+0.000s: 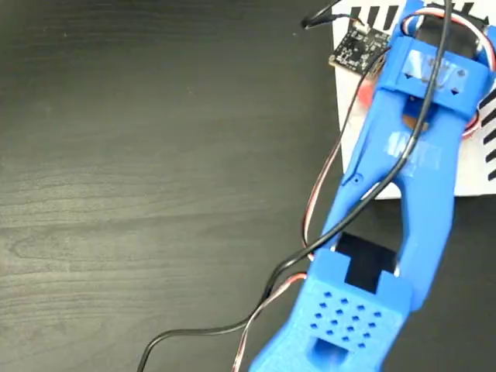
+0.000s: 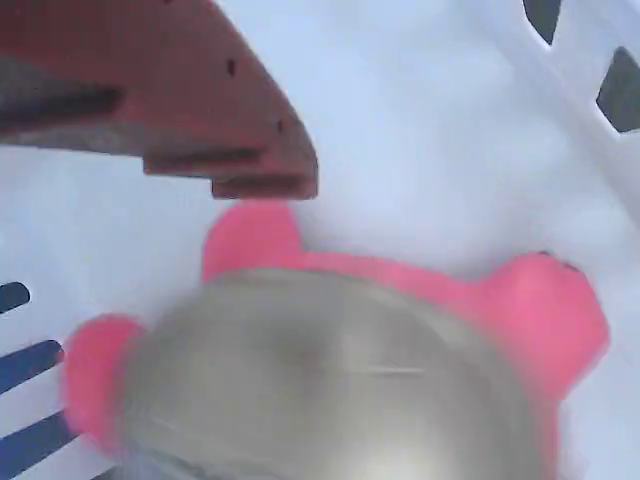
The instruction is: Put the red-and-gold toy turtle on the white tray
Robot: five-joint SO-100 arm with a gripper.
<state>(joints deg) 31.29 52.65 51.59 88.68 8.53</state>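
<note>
White tray (image 1: pixel 465 167) on dark table (image 1: pixel 155 155)

You're looking down on a dark, wood-grained counter (image 1: pixel 139 155), with soft light glancing off its surface.

The toy turtle (image 2: pixel 340 370) lies on the tray (image 2: pixel 430 130), below the pincer finger (image 2: pixel 180 110).

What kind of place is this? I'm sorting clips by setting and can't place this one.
Probably a hobby or lab robot bench, not a home room: a blue 3D-printed arm with loose wires and a bare circuit board over a dark wood-grain table, a white tray and a toy turtle.
</note>
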